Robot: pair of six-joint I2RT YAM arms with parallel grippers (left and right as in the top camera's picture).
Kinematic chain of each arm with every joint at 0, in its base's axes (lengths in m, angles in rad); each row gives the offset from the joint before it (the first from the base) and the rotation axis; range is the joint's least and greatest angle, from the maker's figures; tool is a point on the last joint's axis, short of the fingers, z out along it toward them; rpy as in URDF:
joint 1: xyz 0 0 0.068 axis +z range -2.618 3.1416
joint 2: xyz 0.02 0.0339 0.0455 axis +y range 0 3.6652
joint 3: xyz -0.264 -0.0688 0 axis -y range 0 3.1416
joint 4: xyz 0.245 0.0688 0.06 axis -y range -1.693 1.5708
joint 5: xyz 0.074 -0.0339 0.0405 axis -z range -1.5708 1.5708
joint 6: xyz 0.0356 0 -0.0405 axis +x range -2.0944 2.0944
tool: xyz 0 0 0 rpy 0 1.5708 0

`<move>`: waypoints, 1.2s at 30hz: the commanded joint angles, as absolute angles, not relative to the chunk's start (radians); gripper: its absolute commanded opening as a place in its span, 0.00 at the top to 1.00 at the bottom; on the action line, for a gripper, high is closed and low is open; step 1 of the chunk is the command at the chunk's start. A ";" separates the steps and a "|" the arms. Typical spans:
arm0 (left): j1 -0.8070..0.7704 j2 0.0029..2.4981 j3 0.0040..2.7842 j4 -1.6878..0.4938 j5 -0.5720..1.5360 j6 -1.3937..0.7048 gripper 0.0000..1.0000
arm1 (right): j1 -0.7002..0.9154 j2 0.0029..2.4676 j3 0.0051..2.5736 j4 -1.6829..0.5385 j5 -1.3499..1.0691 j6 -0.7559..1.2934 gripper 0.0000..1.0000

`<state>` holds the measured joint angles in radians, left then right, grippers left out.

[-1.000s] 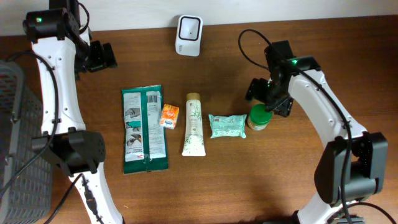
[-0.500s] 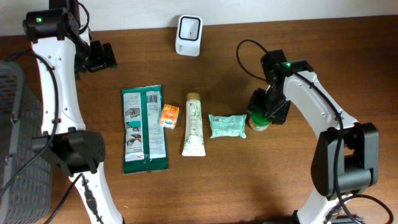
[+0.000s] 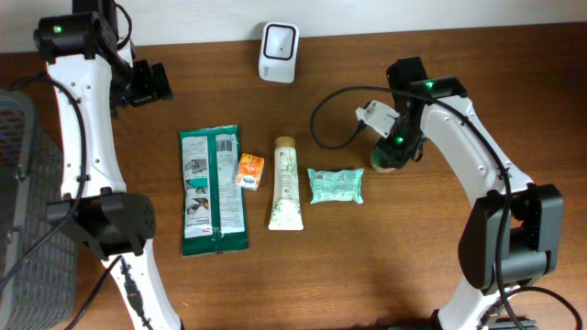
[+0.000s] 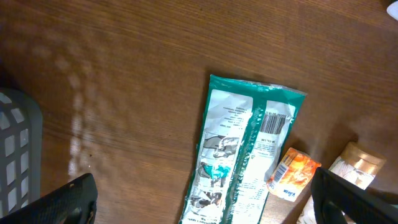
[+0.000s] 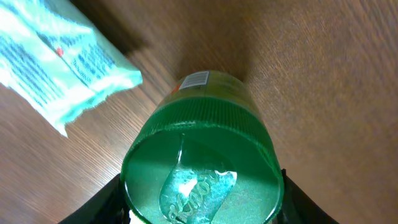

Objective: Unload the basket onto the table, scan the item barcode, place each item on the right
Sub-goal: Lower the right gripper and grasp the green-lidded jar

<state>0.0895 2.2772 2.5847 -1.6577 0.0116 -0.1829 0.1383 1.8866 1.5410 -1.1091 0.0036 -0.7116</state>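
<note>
A jar with a green ribbed lid [image 5: 202, 168] fills the right wrist view, a barcode label showing on its side. My right gripper [image 5: 202, 200] is shut on it, a dark finger [image 5: 102, 205] pressed against each side of the lid. From overhead the right gripper [image 3: 393, 151] covers most of the jar [image 3: 383, 163]. The white barcode scanner [image 3: 278, 52] stands at the table's far edge. My left gripper [image 3: 147, 82] hangs open at the far left, high above the table, with nothing between its fingers [image 4: 74, 199].
In a row left of the jar lie a mint pouch [image 3: 336, 185], a cream tube [image 3: 285, 183], a small orange box [image 3: 249, 170] and a long green packet [image 3: 213, 188]. A grey mesh basket [image 3: 23, 211] stands at the left edge.
My right gripper has swung over the jar, come down around its lid and closed on it. The left arm has not moved.
</note>
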 commanded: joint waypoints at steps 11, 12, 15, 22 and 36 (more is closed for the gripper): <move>0.095 2.270 2.600 -1.659 0.022 -0.185 0.01 | 0.144 1.904 1.548 -1.185 -0.104 -1.136 0.36; 0.095 2.270 2.600 -1.659 0.022 -0.185 0.01 | 0.144 1.907 1.547 -1.199 -0.105 -1.131 0.34; 0.095 2.270 2.600 -1.659 0.022 -0.185 0.01 | 0.142 1.908 1.547 -1.196 -0.101 -1.055 0.20; 0.095 2.270 2.600 -1.659 0.022 -0.185 0.01 | 0.128 1.907 1.582 -1.135 -0.178 0.109 0.02; 0.095 2.270 2.600 -1.659 0.022 -0.185 0.01 | 0.133 1.908 1.522 -1.198 -0.004 0.771 0.01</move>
